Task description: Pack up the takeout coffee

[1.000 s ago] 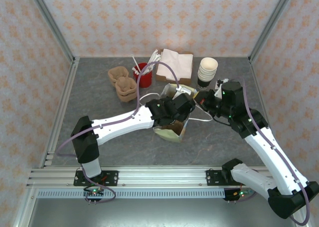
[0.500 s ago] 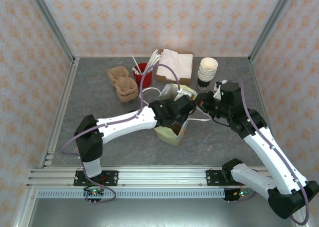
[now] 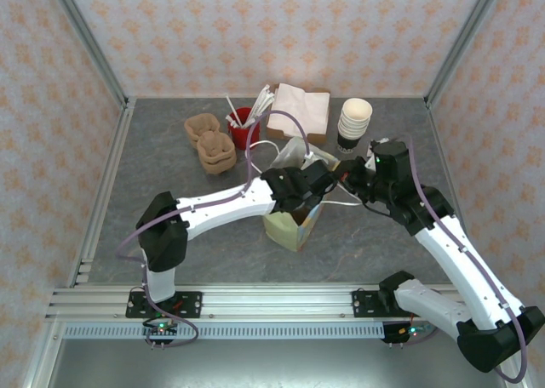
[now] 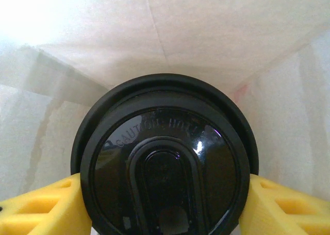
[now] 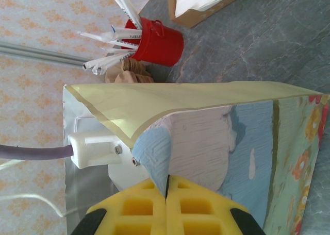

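Observation:
The takeout coffee shows in the left wrist view as its round black lid (image 4: 165, 157), seen from above, with white bag paper all round it. My left gripper (image 4: 165, 214) is shut on it, one yellow finger (image 4: 41, 209) pressing each side. From the top view, that gripper (image 3: 302, 188) reaches into the mouth of a cream paper bag (image 3: 292, 226) standing mid-table. My right gripper (image 5: 166, 188) is shut on the bag's painted top edge (image 5: 247, 142) and holds it from the right (image 3: 347, 177).
A red cup of wrapped straws (image 3: 245, 128), brown pulp cup carriers (image 3: 213, 145), a napkin box (image 3: 298, 111) and a nested stack of cups (image 3: 353, 120) stand along the back. One of the bag's white handles lies beside the right gripper, the other by the red cup.
The left arm has moved down, carrying its gripper deeper into the bag's mouth. The bag now stands more upright. The right gripper has barely moved.

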`<state>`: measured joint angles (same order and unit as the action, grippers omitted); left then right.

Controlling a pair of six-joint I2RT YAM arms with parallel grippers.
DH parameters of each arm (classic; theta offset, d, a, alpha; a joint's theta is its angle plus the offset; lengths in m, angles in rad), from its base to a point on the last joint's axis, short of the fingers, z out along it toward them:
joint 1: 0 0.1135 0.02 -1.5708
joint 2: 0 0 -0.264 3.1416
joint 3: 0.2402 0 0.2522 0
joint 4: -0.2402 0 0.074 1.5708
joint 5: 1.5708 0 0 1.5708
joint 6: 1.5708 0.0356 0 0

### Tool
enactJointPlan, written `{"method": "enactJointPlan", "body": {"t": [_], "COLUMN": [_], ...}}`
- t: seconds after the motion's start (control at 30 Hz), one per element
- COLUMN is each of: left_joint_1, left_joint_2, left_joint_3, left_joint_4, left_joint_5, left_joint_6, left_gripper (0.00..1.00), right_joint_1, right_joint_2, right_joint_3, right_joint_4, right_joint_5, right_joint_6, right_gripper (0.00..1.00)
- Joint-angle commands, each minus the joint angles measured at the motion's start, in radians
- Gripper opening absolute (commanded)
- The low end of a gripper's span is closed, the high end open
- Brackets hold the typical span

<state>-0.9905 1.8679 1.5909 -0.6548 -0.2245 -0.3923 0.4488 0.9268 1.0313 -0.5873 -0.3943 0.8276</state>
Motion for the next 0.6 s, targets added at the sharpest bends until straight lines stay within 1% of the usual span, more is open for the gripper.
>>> {"method": "enactJointPlan", "body": {"t": [0.0,0.33,0.57], "left_joint_1": [0.03,0.042,0.057], "left_joint_2": [0.053,0.115,0.154], "left_joint_3": [0.025,0.074,0.111], "left_joint_4": [-0.096,-0.118,-0.135], "left_joint_5": [0.008,0.052,0.073], "left_joint_6": [-0.02,-0.02,-0.011], "left_gripper": [0.65,0.66,0.66], "right_joint_1": [0.01,0.01,0.011], "right_joint_2": [-0.008,-0.014,-0.023], "right_joint_3": [-0.002,-0.008,-0.004], "right_joint_4": [0.003,-0.007,-0.029], "right_joint_5": [-0.017,-0.023,-0.001], "right_joint_6": [-0.012,-0.014,-0.023], "right_gripper": [0.0,0.0,0.0]}}
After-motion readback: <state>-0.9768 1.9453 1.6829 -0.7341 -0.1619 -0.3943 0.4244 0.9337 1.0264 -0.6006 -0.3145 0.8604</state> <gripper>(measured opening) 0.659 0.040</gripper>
